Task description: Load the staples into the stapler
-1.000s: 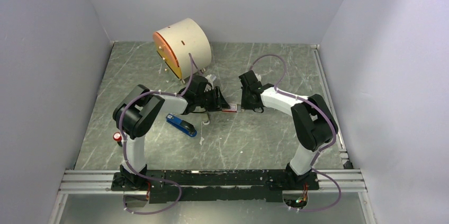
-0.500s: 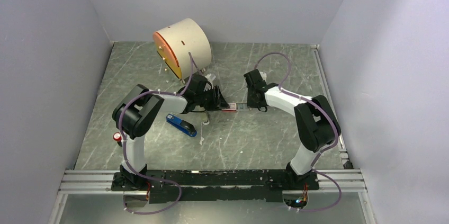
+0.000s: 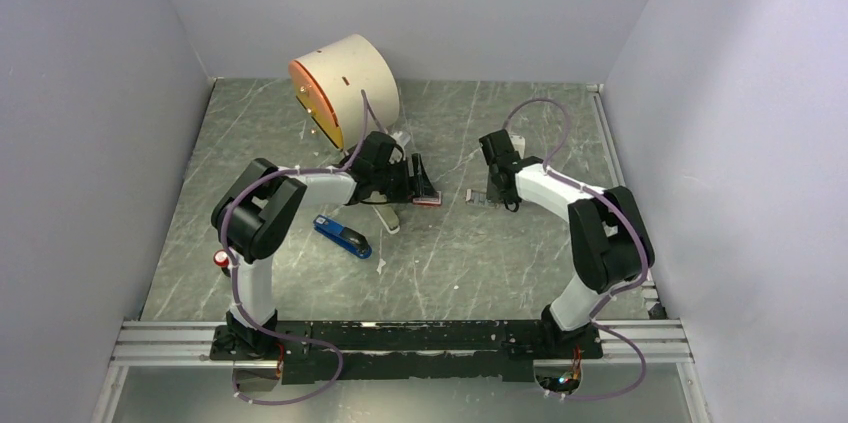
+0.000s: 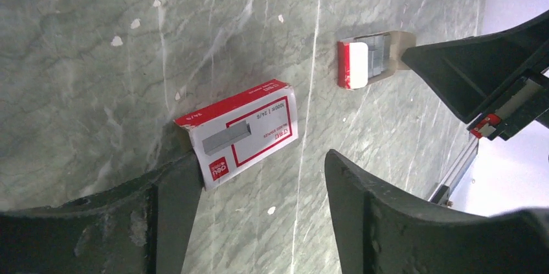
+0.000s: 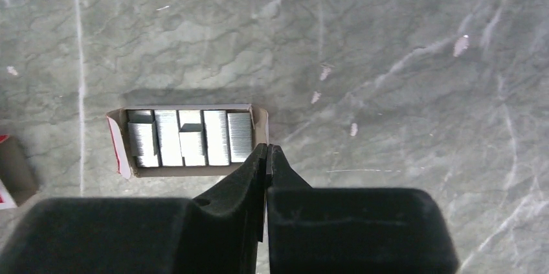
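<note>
The right gripper (image 5: 267, 151) is closed tight, its two fingers meeting in a thin seam. That seam lines up with one end wall of an open cardboard tray (image 5: 259, 118), so the tips appear to pinch that wall. The tray lies flat on the grey-green marbled table (image 3: 300, 143), near the middle and a little towards the far edge. The staples (image 5: 194, 137) sit inside it as several silvery strips side by side, filling most of the tray; one strip looks shorter than the others.

The left gripper (image 4: 259, 170) stands with its jaws wide apart. A red-and-white staple box sleeve (image 4: 243, 133) lies on the table between the fingers. One corner of it touches the inside of one finger (image 4: 175, 190), and it is clear of the other. The sleeve and the tray are apart, with bare table between them.

The blue stapler (image 3: 343, 236) lies on the table nearer the front edge and left of centre, beside the left arm's elbow, apart from both grippers. A cream drum with an orange face (image 3: 345, 88) rests on its side at the far edge, towards the far-left corner.
</note>
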